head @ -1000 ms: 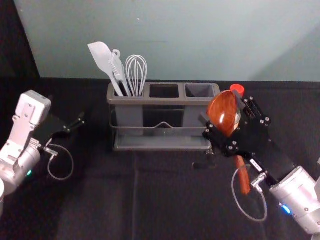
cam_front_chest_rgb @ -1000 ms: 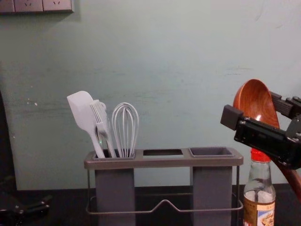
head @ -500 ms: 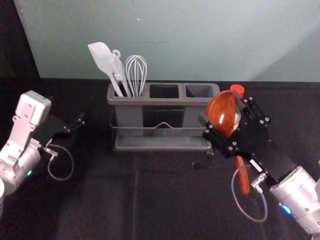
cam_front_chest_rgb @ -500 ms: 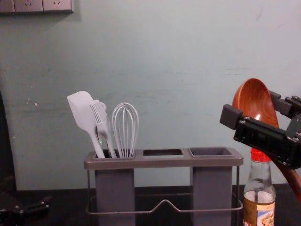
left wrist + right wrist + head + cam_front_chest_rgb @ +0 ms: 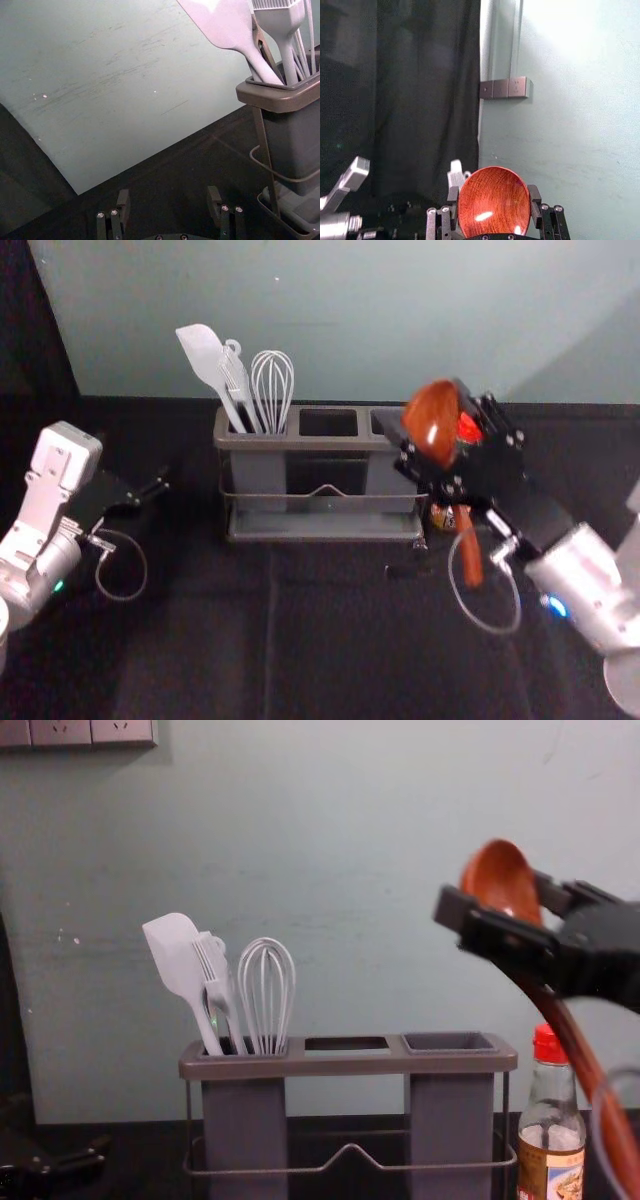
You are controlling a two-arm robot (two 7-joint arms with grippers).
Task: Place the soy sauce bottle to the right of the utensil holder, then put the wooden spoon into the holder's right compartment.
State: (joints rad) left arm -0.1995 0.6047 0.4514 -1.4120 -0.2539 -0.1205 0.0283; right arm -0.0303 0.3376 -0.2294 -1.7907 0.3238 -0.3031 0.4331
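Beyond the right end of the utensil holder (image 5: 350, 1065), the right claw (image 5: 498, 898) is holding up the wooden spoon (image 5: 560, 1015).
The holder is standing upright, its left compartment carrying a spatula (image 5: 180, 960) and a whisk (image 5: 267, 995) — while the left claw (image 5: 150, 490) is hanging well to its left, its fingers (image 5: 123, 205) standing wide apart. The spoon's bowl is sitting between the right claw's fingers, its handle slanting down and rightward below them; the soy sauce bottle (image 5: 550, 1120) is standing just right of the holder — lower than that claw.
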